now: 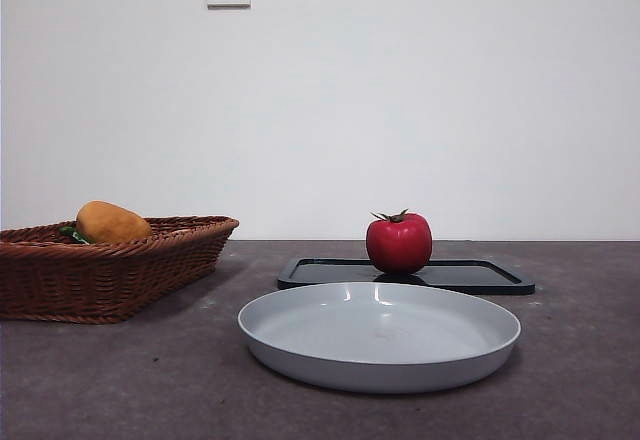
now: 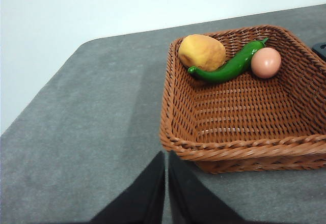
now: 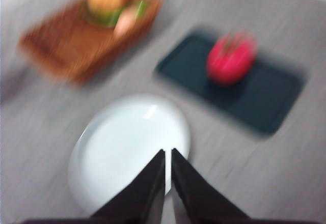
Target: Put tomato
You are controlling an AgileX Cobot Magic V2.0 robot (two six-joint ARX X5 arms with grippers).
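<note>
Wicker basket (image 1: 110,270), brown and woven, sits at the left of the dark grey table (image 1: 120,380), holding an orange-yellow oblong fruit (image 2: 201,52), a green chilli pepper (image 2: 229,66) and a pale pink egg-shaped item (image 2: 266,62). The left gripper (image 2: 166,158) hangs near the basket's rim, jaws pressed together, empty. A round grey plate (image 1: 380,335) lies mid-table. Behind it, the glossy red tomato (image 1: 399,242) stands on a flat black tray (image 1: 480,277). The right gripper (image 3: 168,155), jaws closed on nothing, hovers on the near side of the plate; that view is blurred.

The dark grey table (image 1: 120,380) holds a brown basket (image 1: 100,275), a grey plate (image 1: 380,335) and a black tray (image 1: 470,276)
</note>
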